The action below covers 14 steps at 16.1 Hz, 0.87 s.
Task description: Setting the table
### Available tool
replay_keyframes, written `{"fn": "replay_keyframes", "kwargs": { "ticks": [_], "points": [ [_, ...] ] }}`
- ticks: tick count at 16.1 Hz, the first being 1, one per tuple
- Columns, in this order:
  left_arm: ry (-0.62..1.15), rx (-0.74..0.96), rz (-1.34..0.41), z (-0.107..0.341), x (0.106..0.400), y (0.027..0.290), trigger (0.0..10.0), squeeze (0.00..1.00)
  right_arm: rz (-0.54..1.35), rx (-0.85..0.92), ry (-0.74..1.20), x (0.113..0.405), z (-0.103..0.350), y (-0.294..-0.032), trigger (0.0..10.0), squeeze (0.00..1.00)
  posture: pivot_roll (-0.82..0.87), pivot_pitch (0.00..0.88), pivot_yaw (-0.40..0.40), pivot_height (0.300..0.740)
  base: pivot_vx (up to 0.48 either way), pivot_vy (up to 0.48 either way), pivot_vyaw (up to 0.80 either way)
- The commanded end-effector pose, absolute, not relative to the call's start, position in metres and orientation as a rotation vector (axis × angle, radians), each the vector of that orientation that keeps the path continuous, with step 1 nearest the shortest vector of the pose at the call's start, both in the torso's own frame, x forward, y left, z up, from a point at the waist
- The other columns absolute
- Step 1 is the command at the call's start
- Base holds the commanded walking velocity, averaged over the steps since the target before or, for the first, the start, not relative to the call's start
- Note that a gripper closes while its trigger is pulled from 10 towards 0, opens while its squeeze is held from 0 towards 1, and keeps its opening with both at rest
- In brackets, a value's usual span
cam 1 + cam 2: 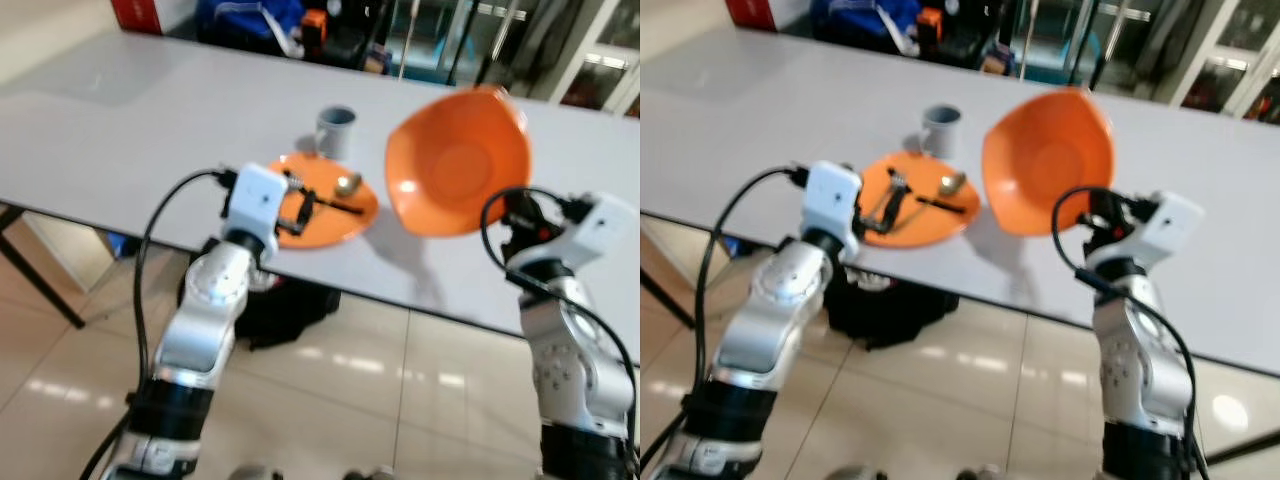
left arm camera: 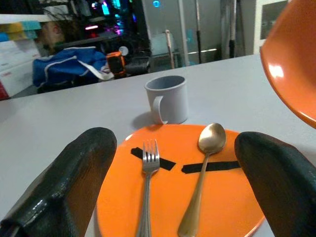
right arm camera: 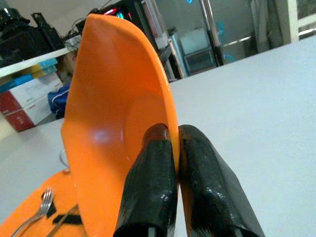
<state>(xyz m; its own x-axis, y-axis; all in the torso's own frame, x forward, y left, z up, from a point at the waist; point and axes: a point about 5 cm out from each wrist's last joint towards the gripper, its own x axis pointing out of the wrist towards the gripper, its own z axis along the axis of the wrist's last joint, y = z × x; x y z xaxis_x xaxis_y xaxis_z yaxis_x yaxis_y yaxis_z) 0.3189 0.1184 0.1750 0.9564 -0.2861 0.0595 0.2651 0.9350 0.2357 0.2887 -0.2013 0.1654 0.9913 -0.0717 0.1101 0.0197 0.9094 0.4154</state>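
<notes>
Holding an orange bowl on edge above the table

An orange bowl [image 3: 113,123] is pinched by its rim in the right gripper [image 3: 177,148], tilted above the grey table [image 1: 150,120]. To its left lies an orange plate [image 2: 217,197] bearing a fork [image 2: 147,182] and spoon [image 2: 205,163], a grey mug [image 2: 168,98] just beyond. The left gripper [image 2: 182,197] is spread wide at the plate's near edge, holding nothing.

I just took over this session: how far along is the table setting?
Done: the orange plate sits at the table's near edge with a fork and spoon on it, a grey mug behind. In hand: the right gripper holds the orange bowl by its rim, tilted above the table. The open left gripper faces the plate. Left: setting the bowl down.
</notes>
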Motion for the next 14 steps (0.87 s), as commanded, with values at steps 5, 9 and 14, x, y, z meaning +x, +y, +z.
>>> {"fn": "replay_keyframes", "kwargs": {
  "ticks": [5, 9, 14],
  "points": [
    [-0.105, 0.232, -0.278, 0.180, 0.320, 0.122, 10.0, 0.00, -0.026, 0.430, -0.126, 0.292, 0.170, -0.195, 10.0, 0.00, 0.02, 0.049, -0.020, 0.740, 0.449, 0.000, 0.00],
    [-0.103, 0.232, -0.289, 0.179, 0.318, 0.121, 10.0, 0.00, -0.023, 0.428, -0.119, 0.292, 0.168, -0.192, 10.0, 0.00, 0.02, 0.044, -0.019, 0.740, 0.420, 0.000, 0.00],
    [-0.105, 0.238, -0.297, 0.179, 0.317, 0.122, 10.0, 0.00, -0.009, 0.436, -0.107, 0.292, 0.166, -0.188, 10.0, 0.00, 0.03, 0.034, -0.022, 0.740, 0.367, 0.000, 0.00]
  ]
}}
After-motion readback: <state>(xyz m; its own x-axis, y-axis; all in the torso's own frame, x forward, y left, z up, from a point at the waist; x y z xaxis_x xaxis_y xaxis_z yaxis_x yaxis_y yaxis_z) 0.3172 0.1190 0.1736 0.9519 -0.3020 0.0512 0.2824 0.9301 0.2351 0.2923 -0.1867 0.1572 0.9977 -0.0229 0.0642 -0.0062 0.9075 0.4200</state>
